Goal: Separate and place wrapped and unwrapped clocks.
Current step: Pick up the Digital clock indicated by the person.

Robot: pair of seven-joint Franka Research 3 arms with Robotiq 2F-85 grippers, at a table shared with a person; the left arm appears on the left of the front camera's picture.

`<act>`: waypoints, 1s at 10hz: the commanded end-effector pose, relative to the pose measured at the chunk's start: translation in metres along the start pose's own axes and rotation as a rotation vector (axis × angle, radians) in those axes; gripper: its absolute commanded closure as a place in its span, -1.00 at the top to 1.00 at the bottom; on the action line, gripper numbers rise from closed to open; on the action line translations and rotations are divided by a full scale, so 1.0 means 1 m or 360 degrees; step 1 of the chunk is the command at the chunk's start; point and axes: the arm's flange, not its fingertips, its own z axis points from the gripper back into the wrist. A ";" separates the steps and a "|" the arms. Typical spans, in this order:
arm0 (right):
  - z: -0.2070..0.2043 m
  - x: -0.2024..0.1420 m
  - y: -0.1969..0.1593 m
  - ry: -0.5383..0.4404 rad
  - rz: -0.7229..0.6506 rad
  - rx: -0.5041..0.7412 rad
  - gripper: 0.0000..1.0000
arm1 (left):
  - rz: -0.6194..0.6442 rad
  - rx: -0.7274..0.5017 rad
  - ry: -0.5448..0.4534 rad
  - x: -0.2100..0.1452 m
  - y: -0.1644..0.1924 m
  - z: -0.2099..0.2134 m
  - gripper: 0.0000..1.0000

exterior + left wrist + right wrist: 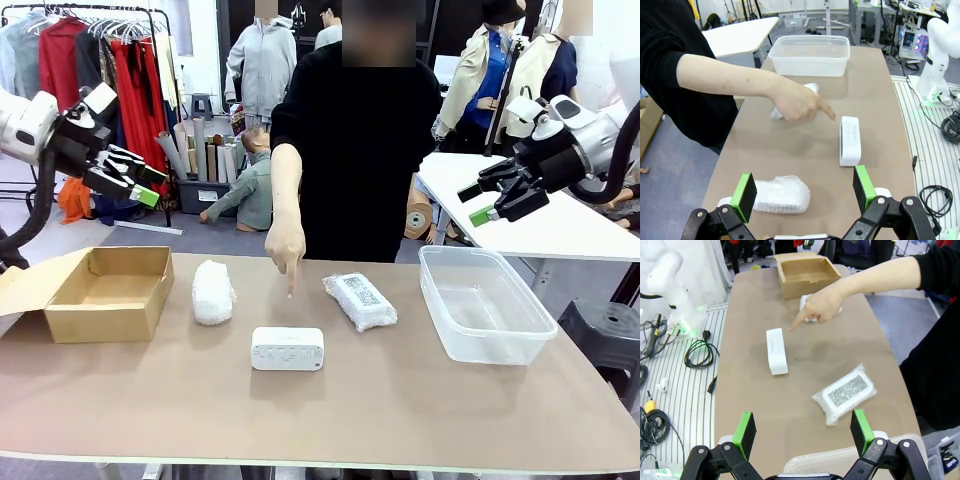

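A bare white rounded clock (287, 348) (850, 140) (776, 351) lies on the brown table near the middle front. To its left rests a white bubble-wrap bundle (212, 292) (781, 195). To its right lies a clear-plastic bundle with a label (361, 301) (844, 394), partly hidden behind the hand in the left wrist view. A person's hand (286, 247) (800, 102) (821, 306) points a finger down toward the bare clock. My left gripper (135, 178) (804, 191) hangs open above the table's left end. High over the right end, my right gripper (483, 203) (803, 430) is open too.
An open cardboard box (105, 292) (806, 274) stands at the table's left end. A clear plastic tub (484, 302) (809, 54) stands at the right end. The person stands at the far side. A second white table (540, 215) is behind on the right.
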 end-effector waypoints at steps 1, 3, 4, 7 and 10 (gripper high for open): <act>0.000 0.001 0.000 -0.0004 0.0002 0.0005 1.00 | -0.0004 -0.0003 -0.0002 0.000 0.000 0.000 1.00; 0.000 0.001 0.000 -0.0004 0.0002 0.0005 1.00 | -0.0004 -0.0003 -0.0002 0.000 0.000 0.000 1.00; 0.000 0.001 0.000 -0.0004 0.0002 0.0005 1.00 | -0.0004 -0.0003 -0.0002 0.000 0.000 0.000 1.00; 0.000 0.001 0.000 -0.0004 0.0002 0.0005 1.00 | -0.0004 -0.0003 -0.0002 0.000 0.000 0.000 1.00; 0.000 0.001 0.000 -0.0004 0.0002 0.0005 1.00 | -0.0004 -0.0003 -0.0002 0.000 0.000 0.000 1.00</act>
